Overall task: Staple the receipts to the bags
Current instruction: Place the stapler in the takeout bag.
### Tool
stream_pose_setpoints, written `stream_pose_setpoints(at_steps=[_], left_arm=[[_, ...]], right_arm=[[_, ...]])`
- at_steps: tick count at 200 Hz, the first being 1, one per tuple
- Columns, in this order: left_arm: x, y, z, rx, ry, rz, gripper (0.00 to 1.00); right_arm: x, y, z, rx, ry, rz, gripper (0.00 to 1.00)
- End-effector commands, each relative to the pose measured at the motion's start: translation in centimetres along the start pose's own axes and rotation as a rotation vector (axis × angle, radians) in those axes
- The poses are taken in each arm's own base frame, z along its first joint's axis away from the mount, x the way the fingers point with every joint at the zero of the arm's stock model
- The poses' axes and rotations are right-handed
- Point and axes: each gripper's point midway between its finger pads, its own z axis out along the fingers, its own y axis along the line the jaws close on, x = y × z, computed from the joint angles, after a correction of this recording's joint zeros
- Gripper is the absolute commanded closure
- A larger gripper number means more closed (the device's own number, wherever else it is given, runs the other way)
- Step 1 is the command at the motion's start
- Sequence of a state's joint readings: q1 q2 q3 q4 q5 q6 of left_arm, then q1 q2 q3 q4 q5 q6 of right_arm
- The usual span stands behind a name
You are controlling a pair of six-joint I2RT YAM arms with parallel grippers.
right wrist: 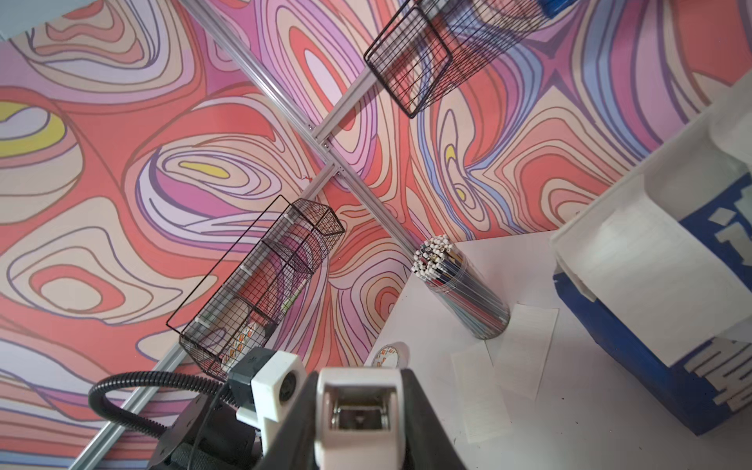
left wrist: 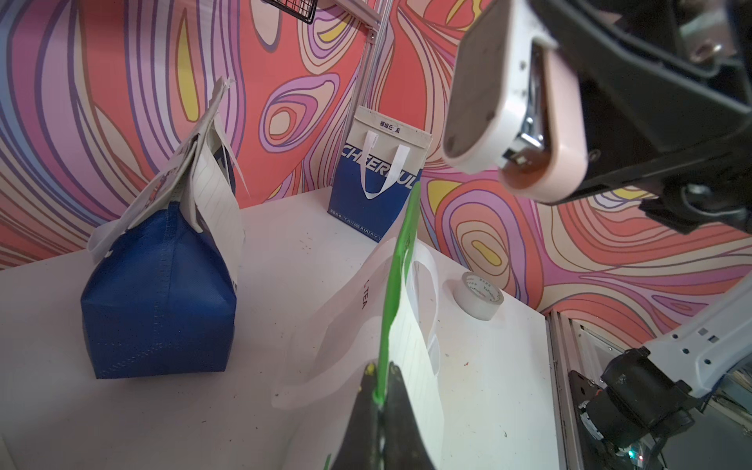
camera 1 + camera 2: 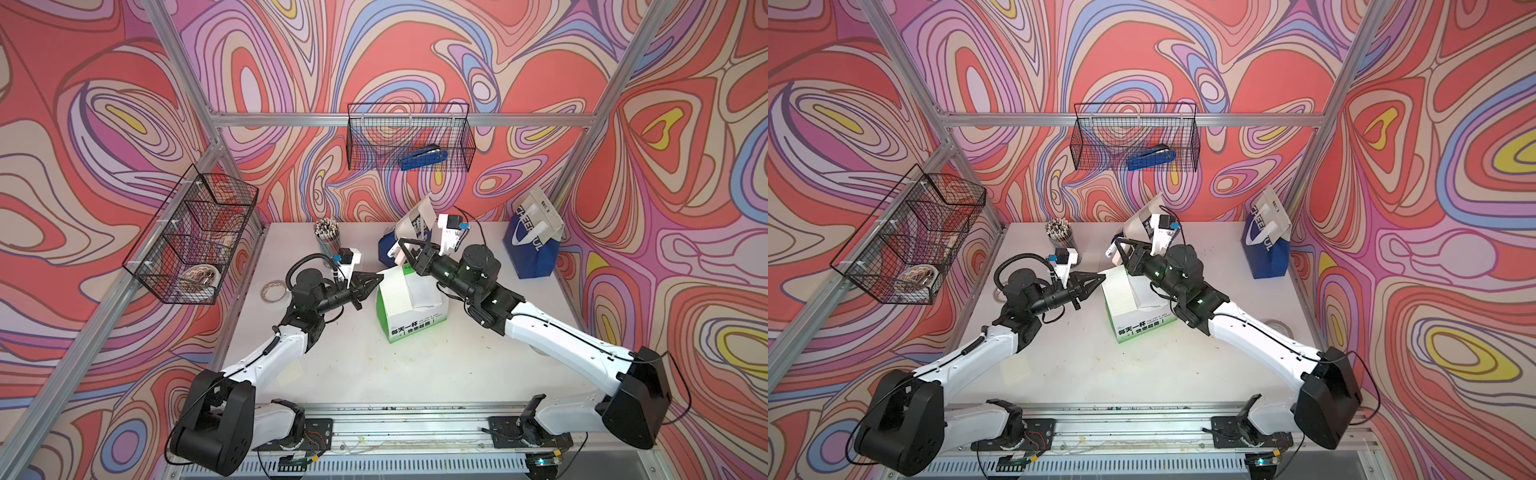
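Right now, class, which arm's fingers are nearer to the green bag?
Left. The left fingers pinch the green bag at its top edge; the right fingers hold a stapler close above it.

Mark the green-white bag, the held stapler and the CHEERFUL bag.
green-white bag [image 3: 419, 324]: a top view, printed front face.
stapler [image 2: 480, 93]: left wrist view, white body.
CHEERFUL bag [image 3: 536, 257]: a top view, blue face.
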State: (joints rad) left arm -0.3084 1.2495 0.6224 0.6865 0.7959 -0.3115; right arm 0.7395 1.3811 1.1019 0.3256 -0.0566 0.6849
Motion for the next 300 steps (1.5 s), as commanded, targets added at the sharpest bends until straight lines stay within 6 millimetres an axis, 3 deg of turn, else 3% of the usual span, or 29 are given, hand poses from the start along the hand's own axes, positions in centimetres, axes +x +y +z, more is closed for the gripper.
stream_pose_setpoints(at_steps=[1, 42, 106, 170, 220, 260, 300], left_arm=[[-1.4, -0.8, 0.2, 0.000, -0.040, 0.028, 1.00], [-1.2, -0.5, 0.1, -0.049, -0.027, 0.046, 1.00], [-1.1, -0.2, 0.3, -0.059, -0.027, 0.022, 1.00], [-0.8, -0.1, 0.4, -0.054, -0.011, 0.036, 1.00], [-0.8, -0.1, 0.4, -0.075, 0.010, 0.074, 1.00], [-1.0, -0.3, 0.4, -0.065, 0.001, 0.082, 1.00], [-1.1, -0.6, 0.4, -0.053, -0.003, 0.097, 1.00]], right_arm=[[0.1, 0.5, 1.1, 0.000, -0.051, -0.096, 1.00], [2.1, -1.4, 1.4, 0.075, -0.061, -0.139, 1.00], [4.1, -3.6, 0.0, 0.144, -0.017, -0.142, 1.00], [5.7, -4.9, 0.4, 0.222, 0.048, -0.200, 1.00], [7.9, -3.1, 1.5, 0.283, 0.159, -0.416, 1.00], [10.1, -4.1, 1.1, 0.371, 0.223, -0.478, 0.97], [9.7, -4.4, 0.5, 0.403, 0.237, -0.539, 0.87]])
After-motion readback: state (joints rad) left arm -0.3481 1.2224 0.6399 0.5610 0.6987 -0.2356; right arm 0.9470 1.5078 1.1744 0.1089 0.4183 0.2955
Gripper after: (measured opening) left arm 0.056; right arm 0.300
